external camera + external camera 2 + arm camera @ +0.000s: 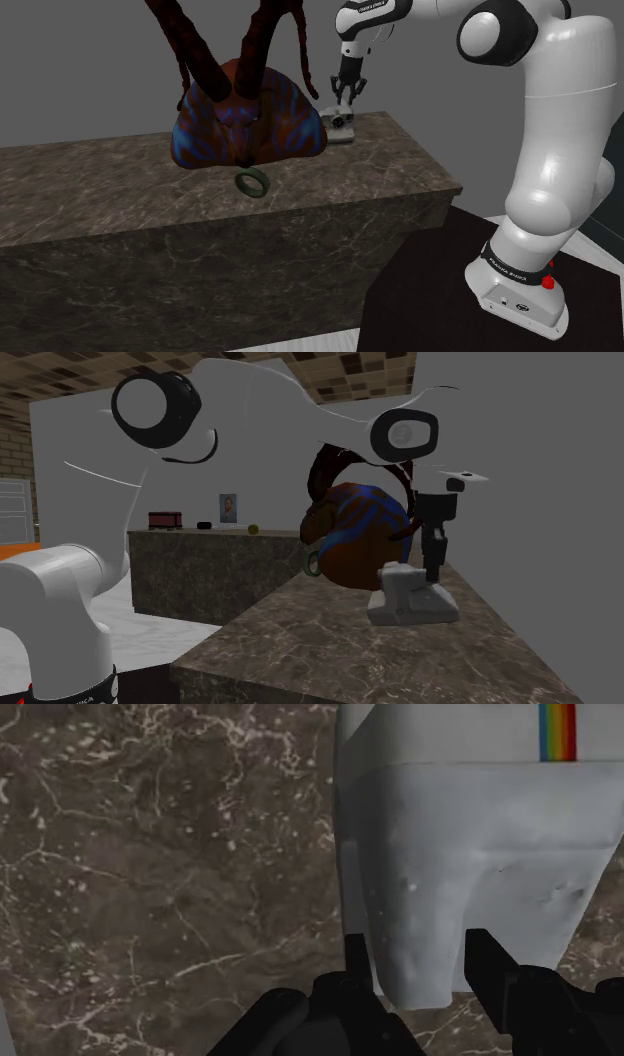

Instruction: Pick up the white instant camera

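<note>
The white instant camera [343, 125] sits on the dark marble counter [120, 190] near its far right end. My gripper [345, 108] points down right over it. In the second exterior view the gripper [432, 574] reaches down at the right part of the camera [400, 597], which rests flat on the counter [330, 652]. In the wrist view the camera [470, 834] shows a rainbow stripe, and its narrow end lies between the fingers of my gripper [420, 959]. The fingers stand apart, one on each side, and a small gap shows at one of them.
A big blue and red-brown rounded object with dark horn-like limbs [245, 115] stands close beside the camera. A green ring [253, 182] lies in front of it. A grey wall runs behind the counter. My black stand [440, 290] is below the counter's right end.
</note>
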